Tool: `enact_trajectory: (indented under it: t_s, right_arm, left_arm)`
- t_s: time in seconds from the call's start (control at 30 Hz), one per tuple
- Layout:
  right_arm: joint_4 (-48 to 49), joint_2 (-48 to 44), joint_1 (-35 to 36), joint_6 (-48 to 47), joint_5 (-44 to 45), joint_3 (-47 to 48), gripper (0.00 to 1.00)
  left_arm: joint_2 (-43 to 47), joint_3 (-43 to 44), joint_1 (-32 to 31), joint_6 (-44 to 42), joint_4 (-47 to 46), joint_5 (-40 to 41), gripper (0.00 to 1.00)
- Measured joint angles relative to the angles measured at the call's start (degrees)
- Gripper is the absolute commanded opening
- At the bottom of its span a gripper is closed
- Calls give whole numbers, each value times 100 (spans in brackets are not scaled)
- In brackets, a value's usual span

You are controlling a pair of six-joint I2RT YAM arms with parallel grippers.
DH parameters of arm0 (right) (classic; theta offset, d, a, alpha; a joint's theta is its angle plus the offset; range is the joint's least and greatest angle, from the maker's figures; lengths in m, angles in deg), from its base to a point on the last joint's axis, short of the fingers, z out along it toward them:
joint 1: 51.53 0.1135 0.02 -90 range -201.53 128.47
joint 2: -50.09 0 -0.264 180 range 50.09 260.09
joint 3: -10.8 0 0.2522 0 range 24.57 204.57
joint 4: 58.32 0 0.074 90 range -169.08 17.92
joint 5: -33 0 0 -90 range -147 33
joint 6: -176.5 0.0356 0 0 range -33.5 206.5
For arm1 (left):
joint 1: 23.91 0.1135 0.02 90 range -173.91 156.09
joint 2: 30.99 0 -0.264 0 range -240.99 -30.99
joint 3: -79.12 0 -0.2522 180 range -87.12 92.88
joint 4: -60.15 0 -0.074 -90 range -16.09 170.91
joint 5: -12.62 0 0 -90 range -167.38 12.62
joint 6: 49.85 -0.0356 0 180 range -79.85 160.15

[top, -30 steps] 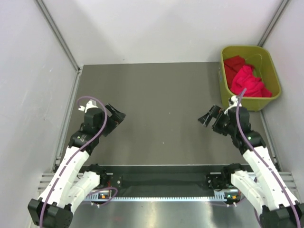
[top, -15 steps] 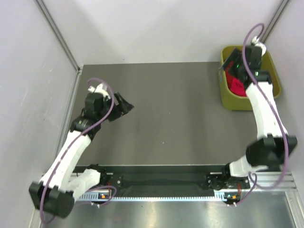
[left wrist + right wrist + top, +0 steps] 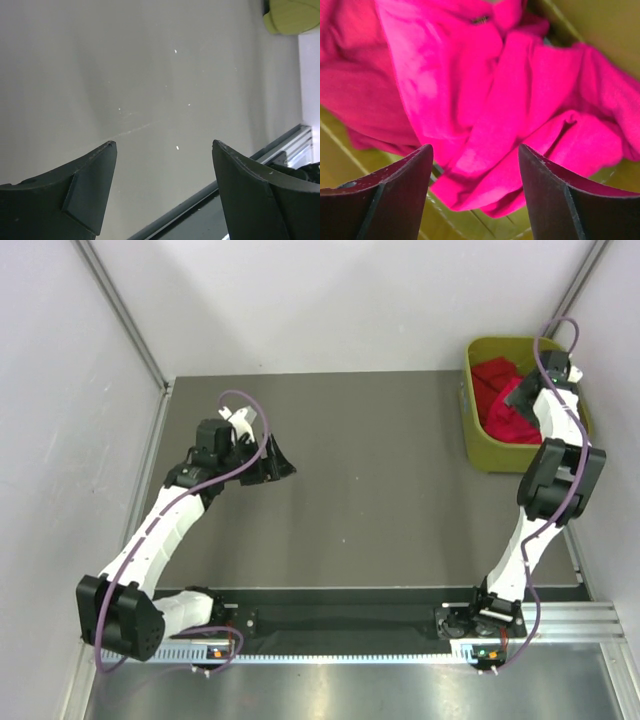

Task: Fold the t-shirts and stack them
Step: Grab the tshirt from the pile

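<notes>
Left gripper (image 3: 164, 145), right gripper (image 3: 475, 147) agape, apparently empty

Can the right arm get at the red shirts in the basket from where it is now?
Probably yes. The right tool hangs over the basket with its jaws open. The crumpled t-shirts lie directly beneath it, with nothing in between.
</notes>
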Motion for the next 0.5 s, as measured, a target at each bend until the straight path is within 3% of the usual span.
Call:
enact_trajectory:
  t_s: [0.2, 0.3, 0.4, 0.43, 0.5]
  right_arm:
    - [197, 160, 20, -186, 63, -120, 70]
    - [411, 431, 20, -249, 52, -114, 63]
    - [505, 791, 42, -350, 37, 2, 38]
    - [514, 855, 46, -361, 52, 52, 21]
    - [393, 951, 46, -442, 87, 291, 3]
  left_arm:
    - [-181, 111, -4, -330, 31, 9, 85]
    - [-267, 245, -85, -503, 109, 70, 86]
    - [-319, 372, -214, -638, 184, 118, 86]
    - [-328, 413, -260, -680, 219, 136, 86]
    - [-330, 468, -328, -737, 245, 138, 87]
